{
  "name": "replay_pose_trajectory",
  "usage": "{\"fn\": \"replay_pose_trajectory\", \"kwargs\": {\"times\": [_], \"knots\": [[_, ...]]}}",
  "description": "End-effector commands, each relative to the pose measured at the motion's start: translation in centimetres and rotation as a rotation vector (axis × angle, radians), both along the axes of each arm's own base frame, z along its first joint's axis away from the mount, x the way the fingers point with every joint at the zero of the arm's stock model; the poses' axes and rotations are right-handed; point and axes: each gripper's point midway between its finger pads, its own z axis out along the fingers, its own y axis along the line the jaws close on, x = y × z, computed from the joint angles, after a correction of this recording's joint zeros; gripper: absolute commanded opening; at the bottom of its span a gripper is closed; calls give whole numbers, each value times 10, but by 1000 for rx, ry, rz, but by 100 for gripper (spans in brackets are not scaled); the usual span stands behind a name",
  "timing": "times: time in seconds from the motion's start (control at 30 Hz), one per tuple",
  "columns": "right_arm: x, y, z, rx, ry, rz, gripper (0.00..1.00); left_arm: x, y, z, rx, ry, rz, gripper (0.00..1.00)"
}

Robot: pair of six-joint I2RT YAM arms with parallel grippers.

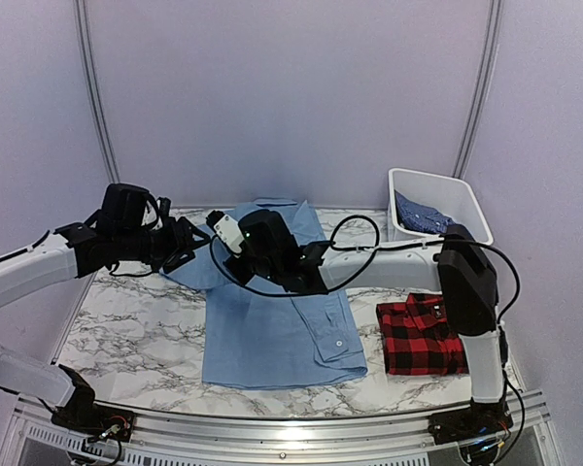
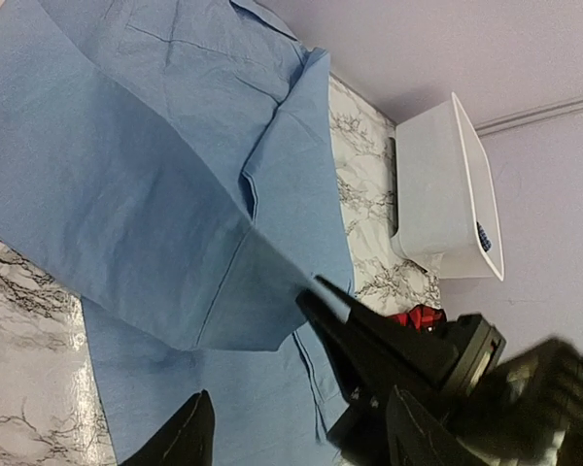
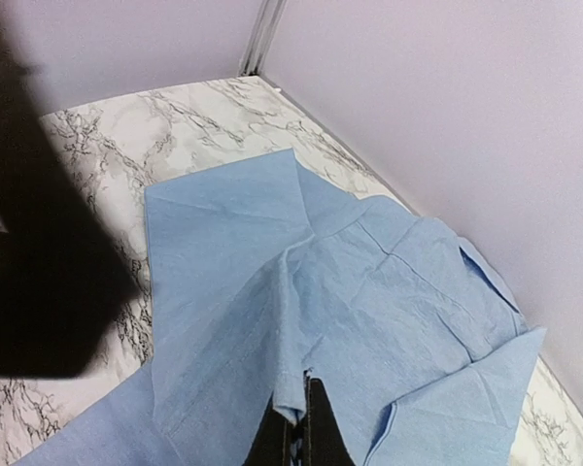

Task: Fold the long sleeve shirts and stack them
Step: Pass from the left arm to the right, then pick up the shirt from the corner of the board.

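The light blue shirt lies spread on the marble table, its upper part folded and lifted. My right gripper is shut on a raised fold of that shirt. In the left wrist view the right gripper shows as a black wedge pinching the cloth's corner. My left gripper hangs just beside it over the shirt, open, with nothing between its fingers. A folded red-and-black plaid shirt lies at the right. A darker blue patterned shirt sits in the bin.
The white plastic bin stands at the back right corner, against the wall. The two arms meet over the shirt's upper left part, left gripper next to right gripper. Bare marble shows to the left of the shirt.
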Motion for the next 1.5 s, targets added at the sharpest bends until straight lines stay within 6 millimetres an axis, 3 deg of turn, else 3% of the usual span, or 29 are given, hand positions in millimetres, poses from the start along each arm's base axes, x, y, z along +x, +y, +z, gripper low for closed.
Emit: {"fn": "replay_pose_trajectory", "kwargs": {"times": [0.0,0.23,0.53,0.67,1.03,1.47], "knots": [[29,-24,26,35,44,-110,0,-28,10,-12,32,8,-47,63],[71,-68,43,75,77,-211,0,-94,19,-92,173,232,-128,57],[77,-89,71,104,76,-220,0,-164,14,-148,258,406,-201,47],[75,-90,76,115,78,-214,0,-181,12,-163,296,448,-227,42],[71,-92,106,149,50,-198,0,-199,-3,-188,350,513,-281,29],[68,-94,136,180,24,-185,0,-195,-6,-199,376,512,-270,9]]}}
